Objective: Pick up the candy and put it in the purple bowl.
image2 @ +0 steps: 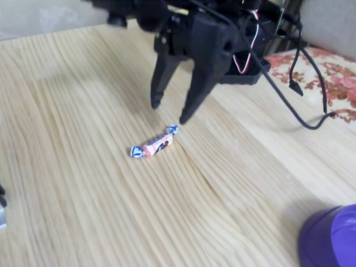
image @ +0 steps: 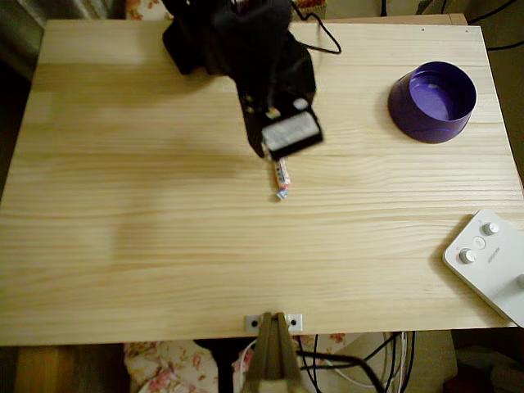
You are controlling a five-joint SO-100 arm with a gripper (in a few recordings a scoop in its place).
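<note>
Just below the spread, empty tool (image2: 169, 111) lies the candy (image2: 154, 146) — long axis slanting across the fingertips' line, nearer one tip.

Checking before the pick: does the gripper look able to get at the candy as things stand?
Probably yes. The gripper hangs with its jaws apart just beyond the candy, which lies alone on bare table with nothing beside it. The purple bowl stands well off to the side.
</note>
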